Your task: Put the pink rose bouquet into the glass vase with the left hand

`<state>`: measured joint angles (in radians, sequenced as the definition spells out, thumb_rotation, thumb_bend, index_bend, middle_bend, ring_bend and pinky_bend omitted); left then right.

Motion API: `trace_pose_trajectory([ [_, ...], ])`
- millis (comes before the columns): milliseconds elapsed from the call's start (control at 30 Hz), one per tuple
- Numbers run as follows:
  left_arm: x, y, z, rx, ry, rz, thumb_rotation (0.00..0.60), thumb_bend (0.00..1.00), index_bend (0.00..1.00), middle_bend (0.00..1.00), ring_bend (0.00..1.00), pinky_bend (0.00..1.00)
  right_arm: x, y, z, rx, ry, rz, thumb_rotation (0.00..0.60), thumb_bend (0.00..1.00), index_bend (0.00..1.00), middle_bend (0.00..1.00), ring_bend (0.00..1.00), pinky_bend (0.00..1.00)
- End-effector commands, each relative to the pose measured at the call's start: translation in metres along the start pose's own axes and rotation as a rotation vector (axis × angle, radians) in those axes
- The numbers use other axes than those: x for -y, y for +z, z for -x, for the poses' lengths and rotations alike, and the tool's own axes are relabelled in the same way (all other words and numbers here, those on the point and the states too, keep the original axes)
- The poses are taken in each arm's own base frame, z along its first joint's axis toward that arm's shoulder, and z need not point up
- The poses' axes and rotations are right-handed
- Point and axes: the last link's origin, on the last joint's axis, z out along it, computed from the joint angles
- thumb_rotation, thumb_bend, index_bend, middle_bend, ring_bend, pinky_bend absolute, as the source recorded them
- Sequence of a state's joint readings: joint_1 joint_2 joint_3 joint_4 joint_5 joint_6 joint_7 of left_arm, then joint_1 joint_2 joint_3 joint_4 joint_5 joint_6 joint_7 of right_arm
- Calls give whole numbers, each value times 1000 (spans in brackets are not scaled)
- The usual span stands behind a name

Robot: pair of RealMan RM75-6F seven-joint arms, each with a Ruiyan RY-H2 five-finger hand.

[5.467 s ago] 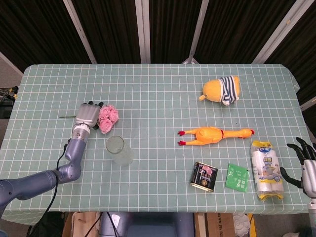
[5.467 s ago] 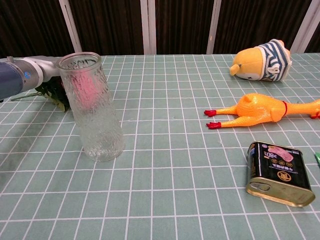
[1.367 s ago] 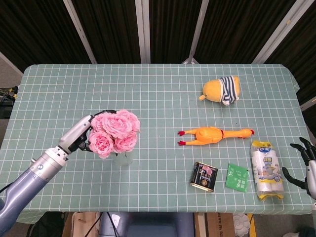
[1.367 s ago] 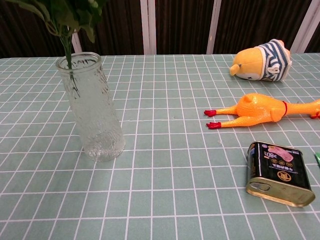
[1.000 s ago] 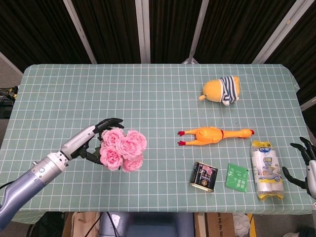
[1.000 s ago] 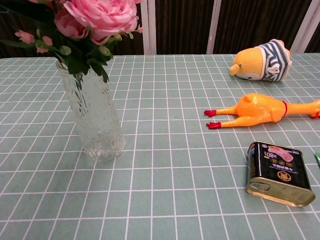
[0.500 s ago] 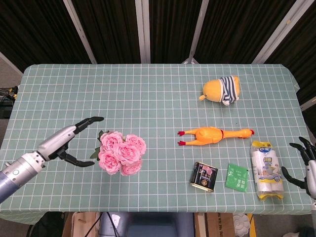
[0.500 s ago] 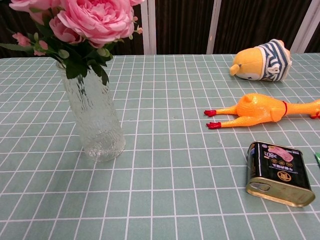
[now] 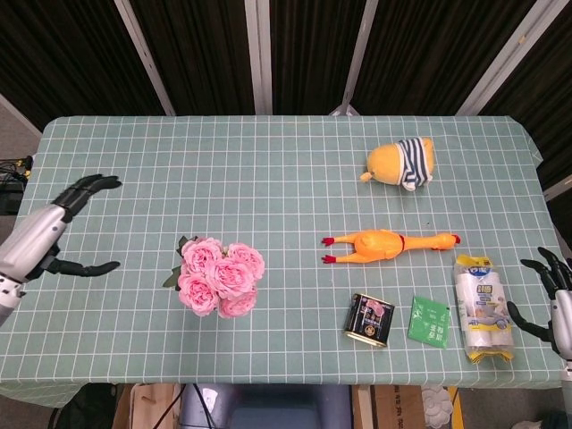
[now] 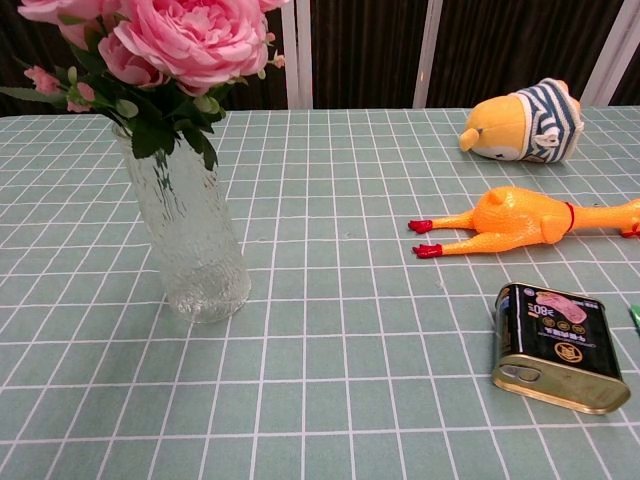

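Observation:
The pink rose bouquet (image 9: 218, 275) stands in the glass vase (image 10: 192, 236), stems down inside it and blooms (image 10: 178, 38) spreading over the rim. In the head view the blooms hide the vase from above. My left hand (image 9: 46, 236) hovers at the table's left edge, well to the left of the bouquet, fingers spread and holding nothing. My right hand (image 9: 554, 295) shows at the far right edge of the head view, fingers apart and empty. Neither hand appears in the chest view.
A rubber chicken (image 9: 390, 243) lies right of centre, with a plush toy (image 9: 402, 163) in a striped shirt behind it. A black tin can (image 9: 370, 319), a green packet (image 9: 429, 322) and a plastic-wrapped pack (image 9: 481, 308) sit along the front right.
My left hand lowered the bouquet into the vase, let go and drew back leftward to the table's edge. The bouquet stays standing in the vase. The right hand has barely moved.

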<state>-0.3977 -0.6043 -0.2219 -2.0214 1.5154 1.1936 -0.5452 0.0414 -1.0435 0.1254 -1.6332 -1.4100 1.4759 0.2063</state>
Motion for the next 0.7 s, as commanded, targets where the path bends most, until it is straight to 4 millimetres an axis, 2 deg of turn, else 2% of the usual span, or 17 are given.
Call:
trace_pose_trajectory([
  [33,48,-79,34,-176,331,-200,600,82,86,104,0,74,1,-1,-1,0,-14,-16,600,319,256,113,132,36],
  [167,71,-108,66,-161,377,-249,600,82,86,102,0,68,5,-3,-4,-13,-35,-53,600,319,255,113,132,36],
  [300,91,-121,86,-150,240,-277,600,88,85,89,0,60,7,-4,-4,-6,-35,-79,600,319,255,113,132,36],
  [367,96,-121,87,-124,263,-274,600,91,83,88,0,59,7,-4,-5,-3,-38,-82,600,319,256,113,132,36],
  [533,90,-119,90,-167,288,-234,600,92,83,87,0,59,6,-4,-6,-4,-46,-81,600,319,256,112,132,36],
  [700,97,-120,89,-146,288,-274,600,92,86,88,0,59,6,-5,-6,7,-61,-80,600,319,256,113,132,36],
])
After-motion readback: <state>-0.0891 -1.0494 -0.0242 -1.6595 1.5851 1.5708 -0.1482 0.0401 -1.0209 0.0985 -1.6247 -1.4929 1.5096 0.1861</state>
